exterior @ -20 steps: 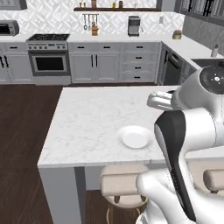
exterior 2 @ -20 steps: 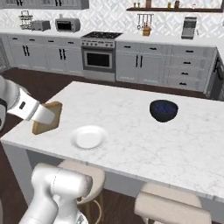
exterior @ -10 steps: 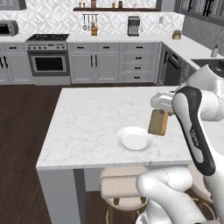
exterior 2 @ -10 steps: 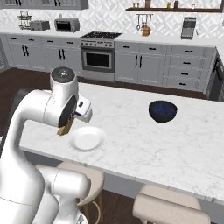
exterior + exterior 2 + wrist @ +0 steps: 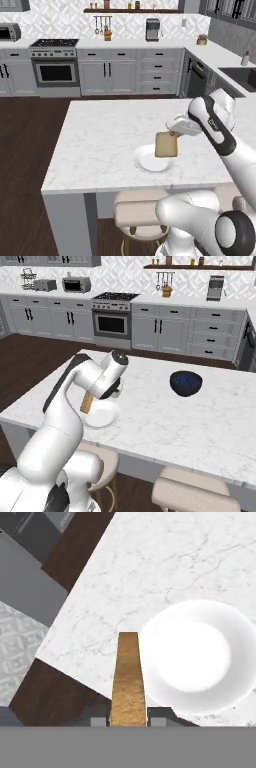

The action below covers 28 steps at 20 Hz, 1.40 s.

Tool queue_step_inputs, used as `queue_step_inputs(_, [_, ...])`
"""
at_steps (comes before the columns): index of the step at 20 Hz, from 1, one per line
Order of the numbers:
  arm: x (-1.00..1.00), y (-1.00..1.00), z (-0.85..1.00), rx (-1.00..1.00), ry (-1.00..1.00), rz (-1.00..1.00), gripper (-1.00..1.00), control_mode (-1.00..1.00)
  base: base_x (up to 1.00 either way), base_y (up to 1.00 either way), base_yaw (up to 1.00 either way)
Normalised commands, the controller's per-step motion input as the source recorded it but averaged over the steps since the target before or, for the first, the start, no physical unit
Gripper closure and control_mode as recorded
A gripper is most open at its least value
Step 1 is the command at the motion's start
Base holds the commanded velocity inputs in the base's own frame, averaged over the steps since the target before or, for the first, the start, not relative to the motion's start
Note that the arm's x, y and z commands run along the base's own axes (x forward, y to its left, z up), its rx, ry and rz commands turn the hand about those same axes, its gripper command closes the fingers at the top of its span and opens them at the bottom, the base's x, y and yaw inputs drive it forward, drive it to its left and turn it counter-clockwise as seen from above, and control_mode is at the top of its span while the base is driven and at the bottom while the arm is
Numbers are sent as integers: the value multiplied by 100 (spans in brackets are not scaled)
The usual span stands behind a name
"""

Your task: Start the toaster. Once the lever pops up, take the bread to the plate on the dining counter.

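Observation:
My gripper (image 5: pixel 174 133) is shut on the bread (image 5: pixel 166 145), a tan slice with a darker crust that hangs on edge just above the white plate (image 5: pixel 150 162) on the marble dining counter (image 5: pixel 105 130). In the hand view the bread (image 5: pixel 128 677) stands edge-on between my fingertips (image 5: pixel 100 719), beside the rim of the plate (image 5: pixel 195 657). From the right base view, the bread (image 5: pixel 87 402) hangs under the hand over the plate (image 5: pixel 104 418). The grey toaster (image 5: pixel 45 285) stands far off on the wall counter.
A dark blue bowl (image 5: pixel 186 383) sits on the dining counter to the right of the plate. Padded stools (image 5: pixel 135 210) stand along the counter's near edge. The stove (image 5: pixel 54 70) and grey cabinets line the back wall.
The arm has swung in over the dining counter with the bread still held. The slice has come from beside the counter to just above the plate.

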Motion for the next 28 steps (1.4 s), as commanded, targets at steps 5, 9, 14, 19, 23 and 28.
queue_step_inputs(5, [87, -16, -82, 1, 0, 33, 100, -100, 0, 0, 0])
queue_step_inputs(9, [35, -1, -76, 0, -3, 25, 100, -100, 0, 0, 0])
queue_step_inputs(14, [0, 1, -66, 0, -18, 11, 100, -100, 0, 0, 0])
queue_step_inputs(19, [9, 18, -61, 0, -14, 3, -100, -100, 0, 0, 0])
queue_step_inputs(23, [9, 39, -44, 0, -16, 0, -100, -100, 0, 0, 0])
queue_step_inputs(28, [0, 6, 0, -16, -25, -6, -100, -100, 0, 0, 0])
